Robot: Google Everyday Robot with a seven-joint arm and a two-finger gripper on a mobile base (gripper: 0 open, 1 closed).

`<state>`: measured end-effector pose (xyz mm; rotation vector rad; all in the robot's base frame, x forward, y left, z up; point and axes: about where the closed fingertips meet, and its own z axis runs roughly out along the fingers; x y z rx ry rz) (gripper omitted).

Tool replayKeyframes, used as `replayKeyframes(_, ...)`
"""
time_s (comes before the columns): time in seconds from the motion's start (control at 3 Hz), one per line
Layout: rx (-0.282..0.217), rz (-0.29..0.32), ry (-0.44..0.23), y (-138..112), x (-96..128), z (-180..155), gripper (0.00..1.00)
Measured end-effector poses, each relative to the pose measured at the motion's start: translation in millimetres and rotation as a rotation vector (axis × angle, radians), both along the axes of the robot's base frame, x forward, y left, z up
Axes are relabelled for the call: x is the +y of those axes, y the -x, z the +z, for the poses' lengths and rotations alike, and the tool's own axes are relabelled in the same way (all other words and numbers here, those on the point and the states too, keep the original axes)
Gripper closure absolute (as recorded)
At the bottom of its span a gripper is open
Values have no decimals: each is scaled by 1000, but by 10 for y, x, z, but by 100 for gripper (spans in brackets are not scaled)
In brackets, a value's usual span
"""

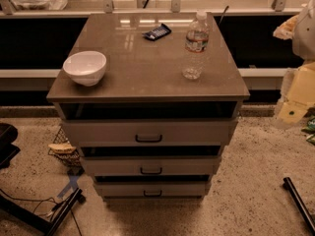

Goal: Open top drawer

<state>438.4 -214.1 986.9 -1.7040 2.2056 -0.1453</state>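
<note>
Near the middle, a cabinet of 3 pale grey drawers. Top drawer (147, 131) widest and highest of the 3, just under the brown surface (142, 68), with a dark gap above its front and a small dark bar handle (148, 138) at its centre. On the surface: white bowl (85, 67) near left, clear bottle (196, 45) right, dark packet (157, 32) far. Pale claw (294, 109) at the right edge, well apart from the drawer; its fingers are wide apart.
</note>
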Motion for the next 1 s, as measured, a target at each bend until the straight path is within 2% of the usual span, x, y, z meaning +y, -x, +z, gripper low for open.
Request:
replayKeyframes(0.33,0,0,0,0,0,1,0)
replayKeyframes(0.67,-14,36,43,-102,159,-38,0)
replayKeyframes(1.0,-22,77,84,-228,335,-230,0)
